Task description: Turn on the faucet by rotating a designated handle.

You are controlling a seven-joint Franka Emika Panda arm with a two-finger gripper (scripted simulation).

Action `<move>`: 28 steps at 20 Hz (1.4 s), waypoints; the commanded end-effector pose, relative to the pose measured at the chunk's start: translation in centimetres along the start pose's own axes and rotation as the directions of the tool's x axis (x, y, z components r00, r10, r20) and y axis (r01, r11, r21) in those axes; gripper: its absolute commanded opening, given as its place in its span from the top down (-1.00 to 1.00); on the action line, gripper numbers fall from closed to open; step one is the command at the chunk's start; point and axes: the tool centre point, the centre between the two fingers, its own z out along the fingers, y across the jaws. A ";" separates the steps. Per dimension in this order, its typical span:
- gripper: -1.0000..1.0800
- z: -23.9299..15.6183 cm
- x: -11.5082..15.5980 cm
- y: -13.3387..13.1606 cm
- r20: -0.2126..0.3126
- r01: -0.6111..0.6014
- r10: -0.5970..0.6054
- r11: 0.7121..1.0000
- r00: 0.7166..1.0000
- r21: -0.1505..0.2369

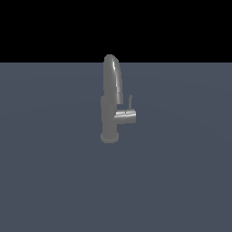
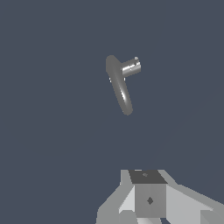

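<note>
Well apart from the faucet [image 1: 111, 97], hovering with gripper [image 2: 146, 210] barely showing (opening impossible to tell); handle [image 1: 126, 116] jutting toward frame right, centre.

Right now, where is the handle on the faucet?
In the exterior view the handle sticks out from the faucet body toward that view's right, low on the body above the round base and under the arched spout.

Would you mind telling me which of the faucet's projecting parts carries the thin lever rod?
The handle, the short horizontal stub on the faucet body toward the exterior view's right; its thin rod points upward. The tall arched spout has none.
</note>
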 end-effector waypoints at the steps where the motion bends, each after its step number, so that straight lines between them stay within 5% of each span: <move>1: 1.00 0.3 1.4 0.0 0.038 -0.033 0.031 0.999 0.999 0.027; 15: 1.00 3.3 9.2 0.7 0.275 -0.236 0.186 0.958 0.943 0.163; 28: 1.00 8.0 15.9 2.2 0.511 -0.448 0.280 0.860 0.813 0.242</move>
